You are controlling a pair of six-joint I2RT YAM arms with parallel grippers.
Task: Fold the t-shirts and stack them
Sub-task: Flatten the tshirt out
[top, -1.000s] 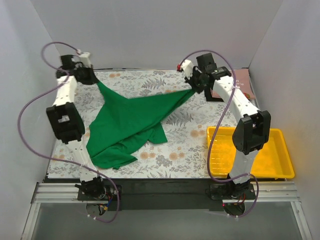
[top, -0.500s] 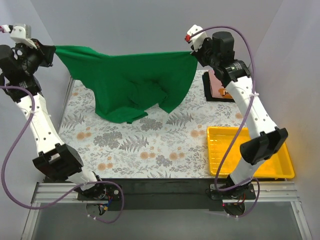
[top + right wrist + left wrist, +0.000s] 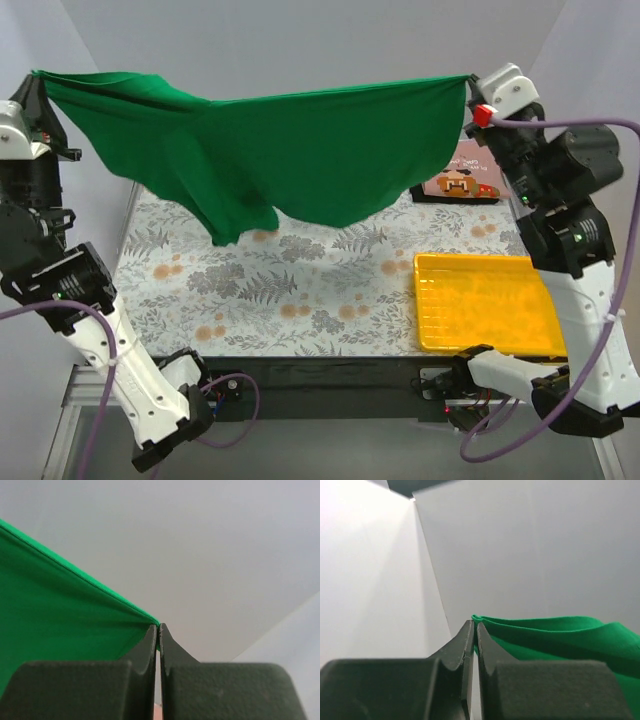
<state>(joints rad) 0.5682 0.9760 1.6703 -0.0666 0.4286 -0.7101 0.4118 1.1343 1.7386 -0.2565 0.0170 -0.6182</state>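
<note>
Top external view: in the upper left corner the left gripper is clamped tight on one corner of the bright green t-shirt. The shirt's top edge runs taut across the upper part of the frame to the right gripper, which is pinched closed on the opposite corner at the upper right. The cloth hangs between them over the floral-patterned table, its longest fold drooping left of centre (whether that tip touches the tabletop cannot be told). Past the shirt's right end, near the table's far edge, the pink t-shirt with a brown pixel print lies folded flat on a dark layer of which only the edge shows. The yellow plastic tray sits at the lower right of the table. In the left wrist view the fingers meet, with green fabric emerging to their right. In the right wrist view the fingers are likewise pressed together, the cloth running off to the left.
</note>
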